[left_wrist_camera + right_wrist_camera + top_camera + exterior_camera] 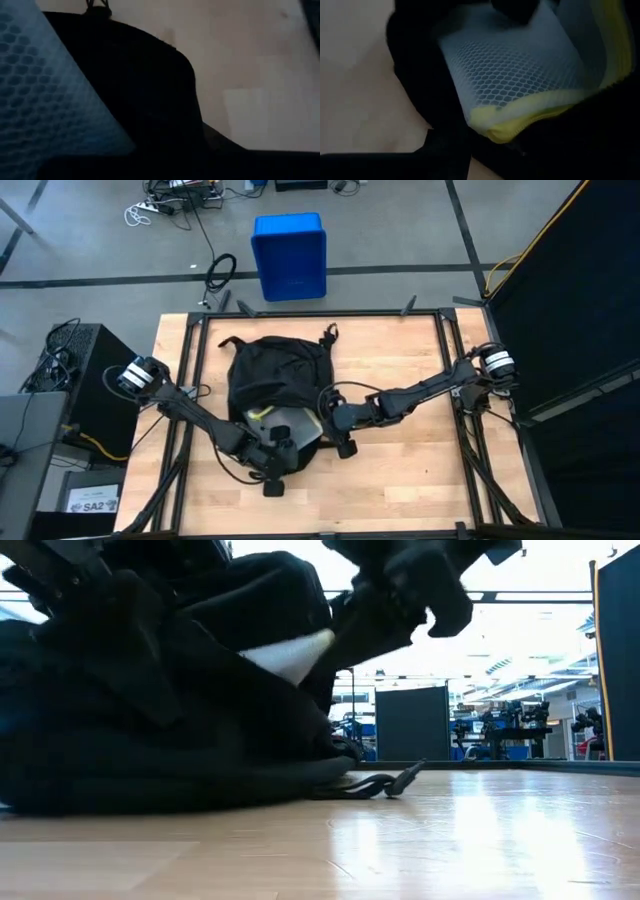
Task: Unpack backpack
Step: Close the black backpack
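Note:
The black backpack [265, 375] lies flat in the middle of the wooden table, its open end toward the near edge. A pale honeycomb-mesh thing [515, 75] with a yellow edge [520, 122] sits in that opening [290, 430]. It also shows large in the left wrist view [45, 100] and as a white wedge in the low view [295, 655]. My left gripper [272, 448] is shut at the near edge of the opening. My right gripper [330, 418] is at the opening's right side, close to the mesh thing. My left gripper slants down from the table's near left into the backpack's open end. Black fabric [150, 100] takes up the middle of its wrist view and hides the fingertips. Whether it has the fabric or the mesh thing, I cannot tell.
A blue plastic bin [290, 255] stands on the floor beyond the table's far edge. A backpack strap [380, 783] trails on the wood to the right. Bare wood lies right of the backpack and along the near edge. Black metal framing borders the table.

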Motion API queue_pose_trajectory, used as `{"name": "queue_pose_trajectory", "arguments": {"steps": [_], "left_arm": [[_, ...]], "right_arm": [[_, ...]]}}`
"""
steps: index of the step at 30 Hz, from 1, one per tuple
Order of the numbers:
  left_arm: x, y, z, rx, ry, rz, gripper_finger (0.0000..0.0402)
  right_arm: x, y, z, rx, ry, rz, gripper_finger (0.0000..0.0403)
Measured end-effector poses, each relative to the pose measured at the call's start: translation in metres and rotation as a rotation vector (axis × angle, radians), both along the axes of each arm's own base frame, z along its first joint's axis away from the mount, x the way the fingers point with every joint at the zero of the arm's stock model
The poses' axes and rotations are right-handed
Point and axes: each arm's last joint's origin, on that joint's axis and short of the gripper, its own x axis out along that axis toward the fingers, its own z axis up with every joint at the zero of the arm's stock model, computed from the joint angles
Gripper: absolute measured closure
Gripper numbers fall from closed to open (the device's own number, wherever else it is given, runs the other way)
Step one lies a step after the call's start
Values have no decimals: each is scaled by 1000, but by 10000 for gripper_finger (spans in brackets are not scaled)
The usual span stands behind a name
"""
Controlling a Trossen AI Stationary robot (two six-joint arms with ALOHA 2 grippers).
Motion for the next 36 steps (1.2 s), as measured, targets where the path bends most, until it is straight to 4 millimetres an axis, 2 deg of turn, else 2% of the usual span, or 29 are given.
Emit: {"name": "queue_pose_trajectory", "arguments": {"steps": [5, 9, 12, 17, 20, 26, 36], "left_arm": [[1, -11, 5, -19, -81, -93, 401], [2, -14, 8, -42, -105, -123, 401], [2, -14, 8, -45, -104, -124, 401], [3, -14, 8, -53, -109, -132, 402], [3, -14, 8, -57, -111, -132, 401], [3, -14, 8, -59, -108, -132, 401], [2, -14, 9, -44, -106, -120, 401]], "right_arm": [[2, 19, 14, 11, -43, 49, 267], [0, 27, 16, 10, -44, 70, 266], [1, 27, 10, -9, -16, 77, 267], [6, 27, -13, -48, 58, 70, 262], [11, 22, -16, -62, 68, 43, 255], [21, 18, -5, -59, 38, 27, 247], [31, 29, 22, -36, -33, 87, 264]]}}
